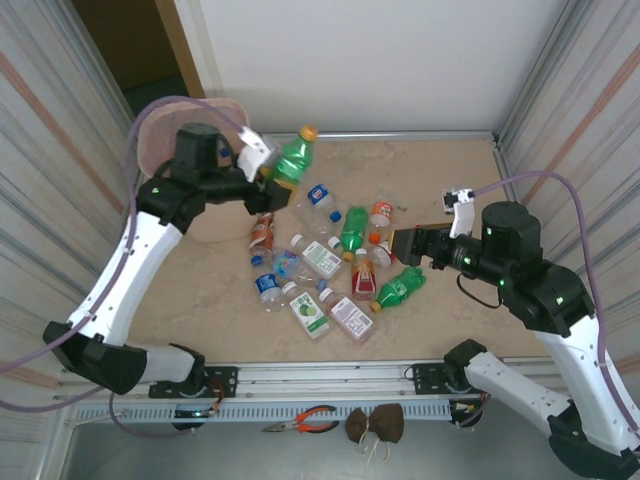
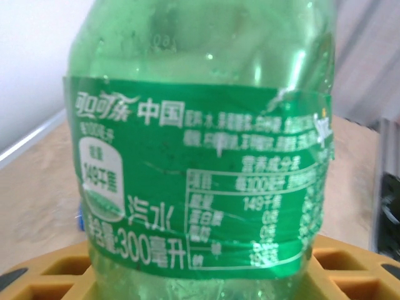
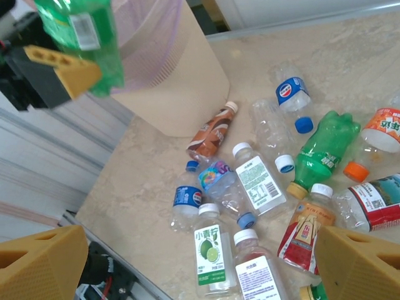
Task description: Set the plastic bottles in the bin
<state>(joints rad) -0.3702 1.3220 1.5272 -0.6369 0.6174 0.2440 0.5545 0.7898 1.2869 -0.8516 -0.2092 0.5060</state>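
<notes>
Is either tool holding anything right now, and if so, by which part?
The left tool grips a green bottle around its labelled lower body, lifted off the table. The right tool is open and holds nothing.

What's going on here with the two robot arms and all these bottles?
The robot is clearing plastic bottles into a bin. The left gripper is clamped on a green bottle with an orange cap, held up off the table beside the pink bin at the far left, not yet in it. The right gripper is open and empty, hanging next to the pile of other bottles lying in the middle of the table.
</notes>
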